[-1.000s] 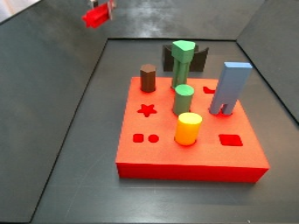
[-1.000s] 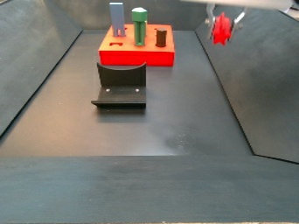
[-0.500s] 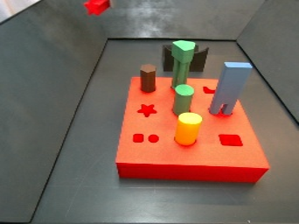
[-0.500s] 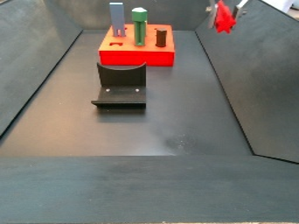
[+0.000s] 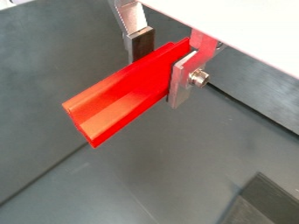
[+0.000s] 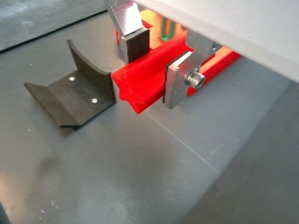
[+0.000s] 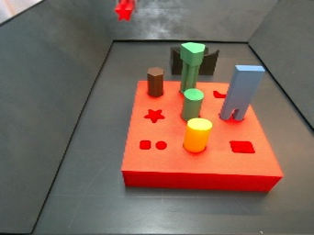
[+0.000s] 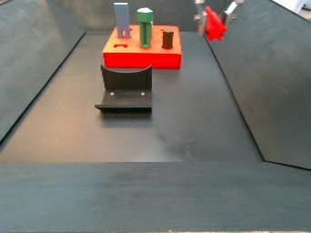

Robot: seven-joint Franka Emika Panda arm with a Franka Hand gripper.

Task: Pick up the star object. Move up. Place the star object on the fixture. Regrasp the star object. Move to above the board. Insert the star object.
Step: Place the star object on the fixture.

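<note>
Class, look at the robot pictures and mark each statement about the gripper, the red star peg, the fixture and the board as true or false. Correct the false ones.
1. The gripper is shut on the star object, held up in the air. True.
2. The star object already stands in the board. False: it hangs high above the floor, in the fingers, as a side view shows.
3. The fixture carries nothing. True.
4. The star-shaped hole in the board is filled. False: it is open.
5. A yellow cylinder stands on the board. True.
6. The fixture sits on top of the board. False: it stands on the floor beside the board.
</note>
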